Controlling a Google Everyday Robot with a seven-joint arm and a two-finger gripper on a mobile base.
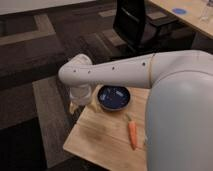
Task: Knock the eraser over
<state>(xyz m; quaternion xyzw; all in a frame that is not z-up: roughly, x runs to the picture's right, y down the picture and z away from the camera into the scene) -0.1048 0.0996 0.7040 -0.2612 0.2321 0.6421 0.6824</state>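
Now my pincer (80, 99) hangs at the blue bowl's (114, 97) nine o'clock above the worktop (100, 137); I cannot tell its grip.

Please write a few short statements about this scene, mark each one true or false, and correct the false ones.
1. The carrot lies inside the bowl. False: it lies on the wooden table, nearer the camera than the bowl.
2. The gripper hangs at the table's far left corner, left of the bowl in the picture. True.
3. A black chair stands on the carpet beyond the table. True.
4. The bowl is tipped on its side. False: it stands upright.
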